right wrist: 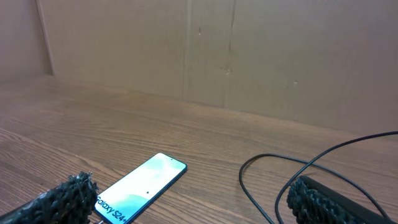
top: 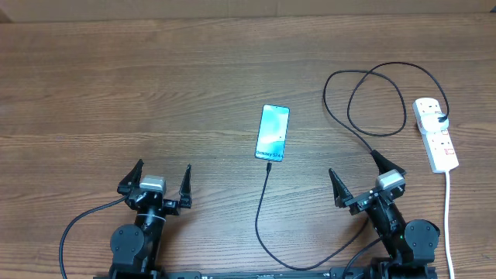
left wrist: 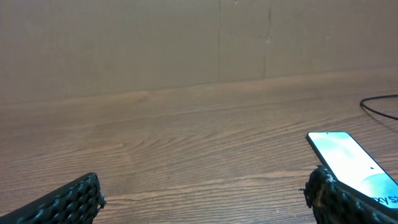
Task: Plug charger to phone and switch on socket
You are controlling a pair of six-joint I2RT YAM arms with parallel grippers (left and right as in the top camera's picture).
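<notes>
The phone (top: 272,132) lies face up mid-table with its cyan screen lit. The charger cable (top: 262,203) has its plug tip (top: 267,164) at the phone's near edge, seemingly inserted. The cable runs toward me, under the right arm, then loops widely (top: 364,105) to the white socket strip (top: 436,137) at the right. My left gripper (top: 163,182) is open and empty, left of the phone. My right gripper (top: 363,183) is open and empty between phone and strip. The phone shows in the left wrist view (left wrist: 351,160) and the right wrist view (right wrist: 142,185).
The strip's white cord (top: 448,213) runs toward the table's near edge beside my right arm. A white adapter (top: 442,118) sits in the strip's far end. A cardboard wall (right wrist: 205,56) stands behind the table. The cable loop (right wrist: 264,183) lies near the right fingers.
</notes>
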